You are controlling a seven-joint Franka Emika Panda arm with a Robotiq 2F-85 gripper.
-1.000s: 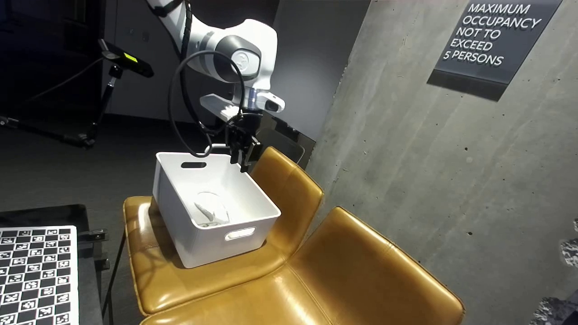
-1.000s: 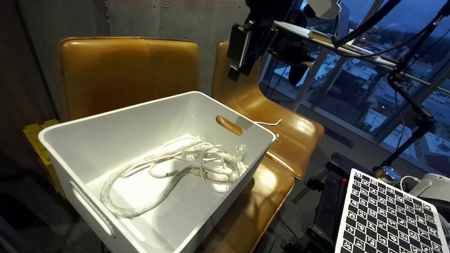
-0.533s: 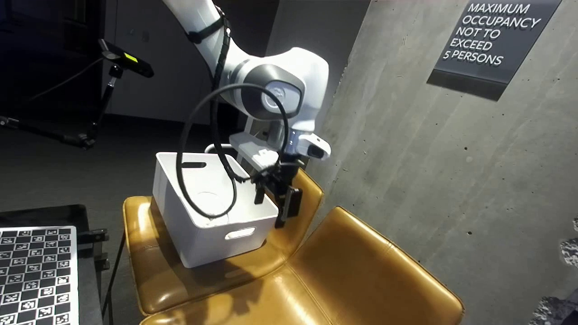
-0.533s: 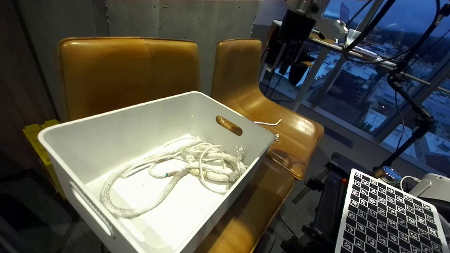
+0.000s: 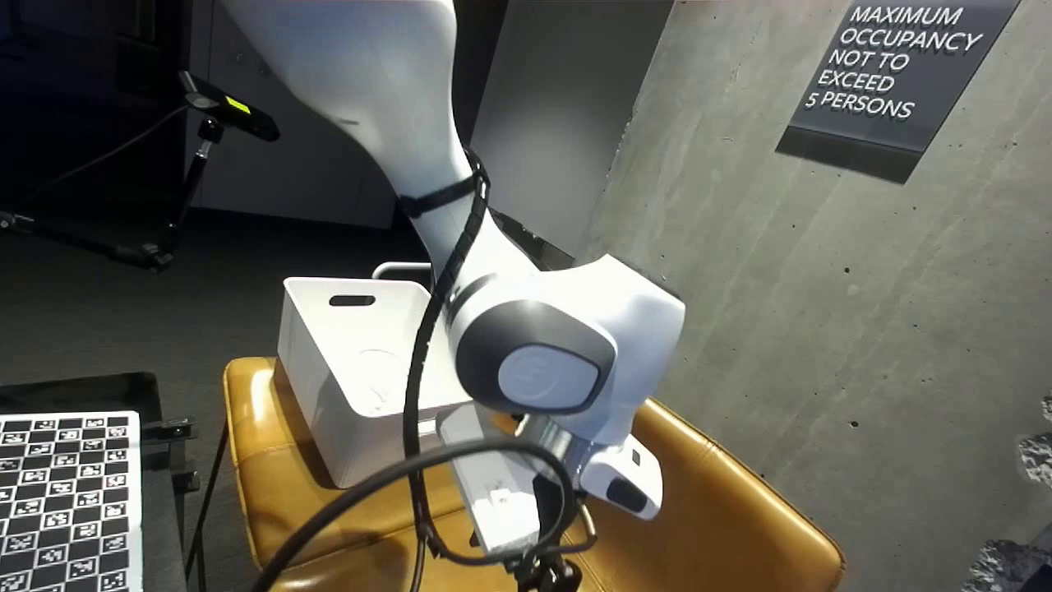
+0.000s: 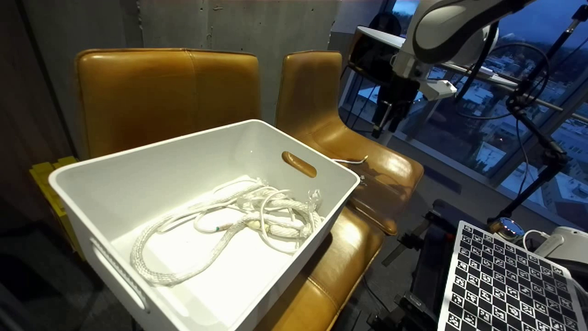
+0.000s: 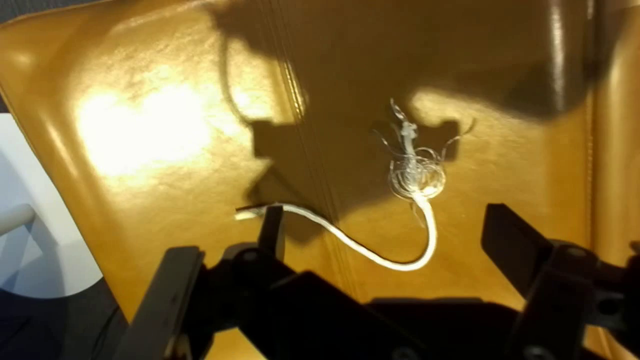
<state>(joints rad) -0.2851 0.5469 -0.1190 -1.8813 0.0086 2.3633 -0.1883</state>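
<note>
I have the gripper (image 7: 385, 230) hanging over the seat of a tan leather chair (image 7: 530, 165), its 2 black fingers (image 7: 510, 240) spread wide apart with nothing gripped between them. The thin white cord (image 7: 400, 266) lies loose on that seat, curving like a shallow hook beneath the gap. Its plain end passes behind the tip of the finger on the left side of my wrist view; its other end bursts into clear frayed strands (image 7: 417, 175). Shadow falls across the leather around it.

In an exterior view I get only 2 short bits of the cord, showing past the corner of a pale bin (image 6: 183, 170). The bin stands upright on the neighbouring tan chair (image 6: 165, 99). Inside it I see a braided white rope (image 6: 163, 278), looped and tangled with thinner lines toward the end nearer the gripper. A yellow object (image 6: 53, 181) sits beside the bin's opposite end.

The white arm (image 5: 386, 99), with a black cable (image 5: 412, 411) along it, hides part of the bin. A checkered marker board (image 6: 510, 285) shows in both exterior views. A dark sign (image 5: 888, 74) on the concrete wall (image 5: 805, 329) limits occupancy to 5 persons.
</note>
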